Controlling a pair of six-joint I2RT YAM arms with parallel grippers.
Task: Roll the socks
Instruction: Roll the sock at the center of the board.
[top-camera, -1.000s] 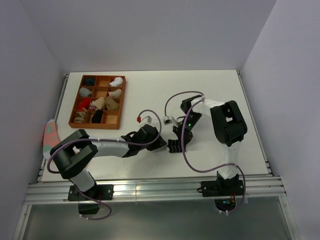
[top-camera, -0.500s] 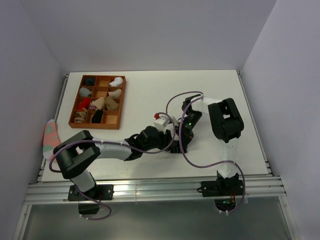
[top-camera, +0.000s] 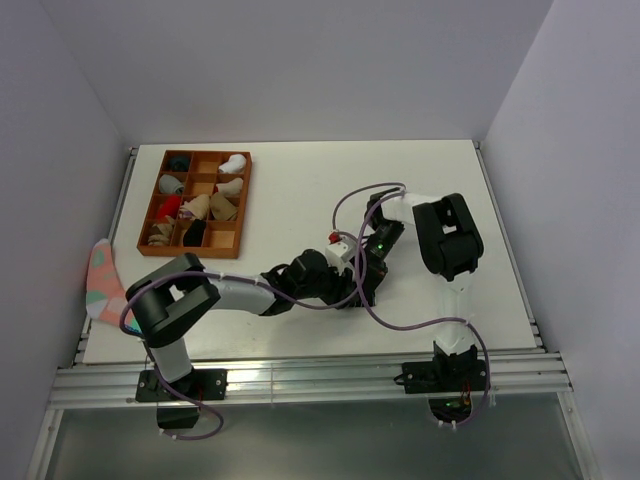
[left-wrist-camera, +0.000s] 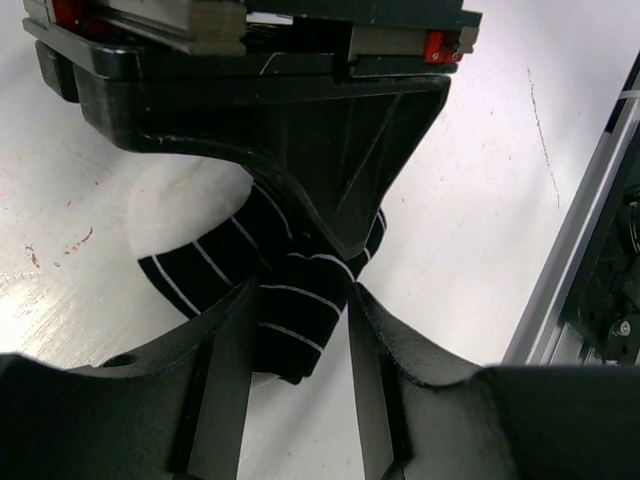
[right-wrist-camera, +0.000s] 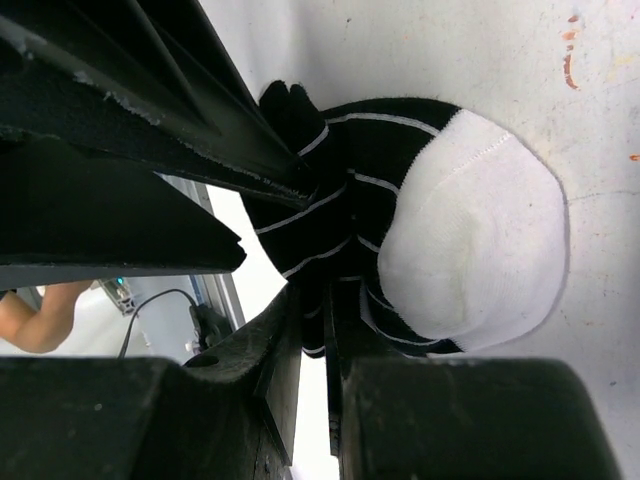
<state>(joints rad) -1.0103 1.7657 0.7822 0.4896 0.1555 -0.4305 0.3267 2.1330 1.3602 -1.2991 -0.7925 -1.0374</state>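
The roll probably goes best if one side anchors the sock (left-wrist-camera: 200, 270) while the other turns the fabric tightly over itself, taking care that the two crowded tools do not clash. The left gripper (left-wrist-camera: 303, 300) is partly open at the sock's bunched middle, and the right gripper (right-wrist-camera: 312, 300) pinches it narrowly from the opposite side. Black with thin white stripes and a white end, the sock lies half-gathered near the middle of the table (top-camera: 300, 190).
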